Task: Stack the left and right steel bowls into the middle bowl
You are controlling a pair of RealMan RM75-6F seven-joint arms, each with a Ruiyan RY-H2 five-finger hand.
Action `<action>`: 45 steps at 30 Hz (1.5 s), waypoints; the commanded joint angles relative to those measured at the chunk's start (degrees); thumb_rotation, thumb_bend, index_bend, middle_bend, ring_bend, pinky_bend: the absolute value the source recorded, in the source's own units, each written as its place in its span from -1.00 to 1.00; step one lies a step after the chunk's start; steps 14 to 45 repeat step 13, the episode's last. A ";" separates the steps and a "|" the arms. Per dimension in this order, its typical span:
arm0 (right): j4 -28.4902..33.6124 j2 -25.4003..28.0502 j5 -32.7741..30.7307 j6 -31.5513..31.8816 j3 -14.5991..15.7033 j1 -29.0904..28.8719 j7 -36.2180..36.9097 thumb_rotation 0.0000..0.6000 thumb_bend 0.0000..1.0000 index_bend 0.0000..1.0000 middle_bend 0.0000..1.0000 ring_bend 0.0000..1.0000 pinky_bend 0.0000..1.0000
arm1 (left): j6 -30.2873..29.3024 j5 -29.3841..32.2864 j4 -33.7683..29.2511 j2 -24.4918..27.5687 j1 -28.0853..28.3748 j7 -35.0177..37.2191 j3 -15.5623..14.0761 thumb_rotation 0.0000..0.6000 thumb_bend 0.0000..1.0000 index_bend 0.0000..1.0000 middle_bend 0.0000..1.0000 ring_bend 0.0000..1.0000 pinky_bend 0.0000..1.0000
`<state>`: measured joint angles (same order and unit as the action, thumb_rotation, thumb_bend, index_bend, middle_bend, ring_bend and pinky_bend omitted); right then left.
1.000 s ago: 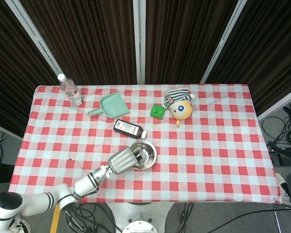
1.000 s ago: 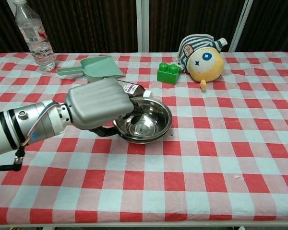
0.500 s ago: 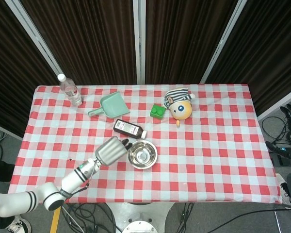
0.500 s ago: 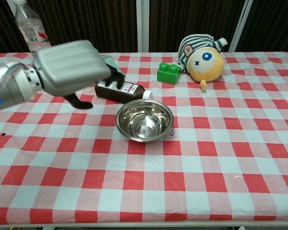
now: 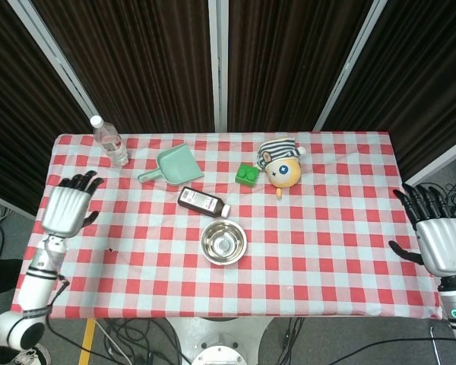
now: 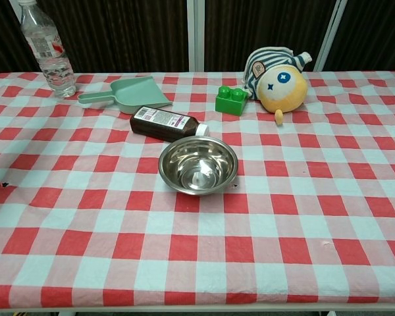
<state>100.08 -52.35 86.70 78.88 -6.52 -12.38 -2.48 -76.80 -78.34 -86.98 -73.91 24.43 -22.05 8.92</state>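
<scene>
We find one round, shiny steel bowl (image 6: 198, 164) upright mid-table on the checked cloth (image 6: 303, 217), beside a brown bottle (image 6: 168, 122). Left hand (image 5: 67, 207) and right hand (image 5: 433, 236) hover at the table edges, fingers spread, holding nothing.

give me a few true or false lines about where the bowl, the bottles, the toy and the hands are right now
1. The steel bowl sits upright on the tablecloth. True.
2. The left hand grips the bowl. False: it is off at the table's left edge, fingers spread, holding nothing.
3. The brown bottle lies on its side behind the bowl. True.
4. The water bottle has tipped over. False: it stands upright.
5. The right hand holds the plush toy. False: it is empty, at the right edge.
</scene>
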 commanded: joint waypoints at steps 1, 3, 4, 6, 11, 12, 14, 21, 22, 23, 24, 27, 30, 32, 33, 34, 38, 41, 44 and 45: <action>-2.98 -0.22 2.26 -1.40 2.16 -0.02 0.80 1.00 -0.63 -0.90 -1.00 -1.00 -1.00 | -6.29 -0.78 1.69 1.79 -8.32 9.33 -4.13 0.55 -0.70 -0.50 -0.63 -0.74 -0.54; -4.61 -1.70 1.93 -0.66 2.37 0.54 -0.94 1.00 -0.60 -0.94 -1.00 -1.00 -1.00 | -7.38 -1.23 2.08 1.52 -9.78 9.81 -5.17 0.45 -0.71 -0.51 -0.65 -0.76 -0.57; -5.25 -2.61 1.34 -0.38 2.51 0.96 -1.52 1.00 -0.60 -0.96 -1.00 -1.00 -1.00 | -7.85 -1.38 2.03 1.64 -10.57 10.21 -5.66 0.43 -0.71 -0.51 -0.65 -0.76 -0.58; -5.97 -3.58 0.42 -0.32 2.72 1.45 -2.10 1.00 -0.61 -0.99 -1.00 -1.00 -1.00 | -8.50 -1.73 1.89 2.14 -11.50 10.75 -6.15 0.42 -0.71 -0.51 -0.65 -0.76 -0.58; -7.30 -5.24 -1.84 -0.66 3.19 2.43 -3.85 1.00 -0.64 -1.00 -1.00 -1.00 -1.00 | -10.06 -2.62 1.43 3.60 -13.21 12.22 -6.47 0.39 -0.71 -0.51 -0.65 -0.76 -0.58; -7.26 -5.34 -2.16 -0.87 3.24 2.48 -4.13 1.00 -0.65 -1.00 -1.00 -1.00 -1.00 | -10.19 -2.72 1.36 3.71 -13.39 12.46 -6.44 0.40 -0.71 -0.51 -0.65 -0.76 -0.58; -7.15 -5.41 -2.41 -1.10 3.26 2.47 -4.38 1.00 -0.65 -1.00 -1.00 -1.00 -1.00 | -10.25 -2.82 1.30 3.77 -13.57 12.80 -6.39 0.40 -0.71 -0.51 -0.65 -0.76 -0.58; -7.15 -5.41 -2.41 -1.10 3.26 2.47 -4.38 1.00 -0.65 -1.00 -1.00 -1.00 -1.00 | -10.25 -2.82 1.30 3.77 -13.57 12.80 -6.39 0.40 -0.71 -0.51 -0.65 -0.76 -0.58; -7.15 -5.41 -2.41 -1.10 3.26 2.47 -4.38 1.00 -0.65 -1.00 -1.00 -1.00 -1.00 | -10.25 -2.82 1.30 3.77 -13.57 12.80 -6.39 0.40 -0.71 -0.51 -0.65 -0.76 -0.58; -7.15 -5.41 -2.41 -1.10 3.26 2.47 -4.38 1.00 -0.65 -1.00 -1.00 -1.00 -1.00 | -10.25 -2.82 1.30 3.77 -13.57 12.80 -6.39 0.40 -0.71 -0.51 -0.65 -0.76 -0.58; -7.15 -5.41 -2.41 -1.10 3.26 2.47 -4.38 1.00 -0.65 -1.00 -1.00 -1.00 -1.00 | -10.25 -2.82 1.30 3.77 -13.57 12.80 -6.39 0.40 -0.71 -0.51 -0.65 -0.76 -0.58; -7.15 -5.41 -2.41 -1.10 3.26 2.47 -4.38 1.00 -0.65 -1.00 -1.00 -1.00 -1.00 | -10.25 -2.82 1.30 3.77 -13.57 12.80 -6.39 0.40 -0.71 -0.51 -0.65 -0.76 -0.58; -7.15 -5.41 -2.41 -1.10 3.26 2.47 -4.38 1.00 -0.65 -1.00 -1.00 -1.00 -1.00 | -10.25 -2.82 1.30 3.77 -13.57 12.80 -6.39 0.40 -0.71 -0.51 -0.65 -0.76 -0.58; -7.15 -5.41 -2.41 -1.10 3.26 2.47 -4.38 1.00 -0.65 -1.00 -1.00 -1.00 -1.00 | -10.25 -2.82 1.30 3.77 -13.57 12.80 -6.39 0.40 -0.71 -0.51 -0.65 -0.76 -0.58; -7.15 -5.41 -2.41 -1.10 3.26 2.47 -4.38 1.00 -0.65 -1.00 -1.00 -1.00 -1.00 | -10.25 -2.82 1.30 3.77 -13.57 12.80 -6.39 0.40 -0.71 -0.51 -0.65 -0.76 -0.58; -7.15 -5.41 -2.41 -1.10 3.26 2.47 -4.38 1.00 -0.65 -1.00 -1.00 -1.00 -1.00 | -10.25 -2.82 1.30 3.77 -13.57 12.80 -6.39 0.40 -0.71 -0.51 -0.65 -0.76 -0.58; -7.15 -5.41 -2.41 -1.10 3.26 2.47 -4.38 1.00 -0.65 -1.00 -1.00 -1.00 -1.00 | -10.25 -2.82 1.30 3.77 -13.57 12.80 -6.39 0.40 -0.71 -0.51 -0.65 -0.76 -0.58; -7.15 -5.41 -2.41 -1.10 3.26 2.47 -4.38 1.00 -0.65 -1.00 -1.00 -1.00 -1.00 | -10.25 -2.82 1.30 3.77 -13.57 12.80 -6.39 0.40 -0.71 -0.51 -0.65 -0.76 -0.58; -7.15 -5.41 -2.41 -1.10 3.26 2.47 -4.38 1.00 -0.65 -1.00 -1.00 -1.00 -1.00 | -10.25 -2.82 1.30 3.77 -13.57 12.80 -6.39 0.40 -0.71 -0.51 -0.65 -0.76 -0.58; -7.15 -5.41 -2.41 -1.10 3.26 2.47 -4.38 1.00 -0.65 -1.00 -1.00 -1.00 -1.00 | -10.25 -2.82 1.30 3.77 -13.57 12.80 -6.39 0.40 -0.71 -0.51 -0.65 -0.76 -0.58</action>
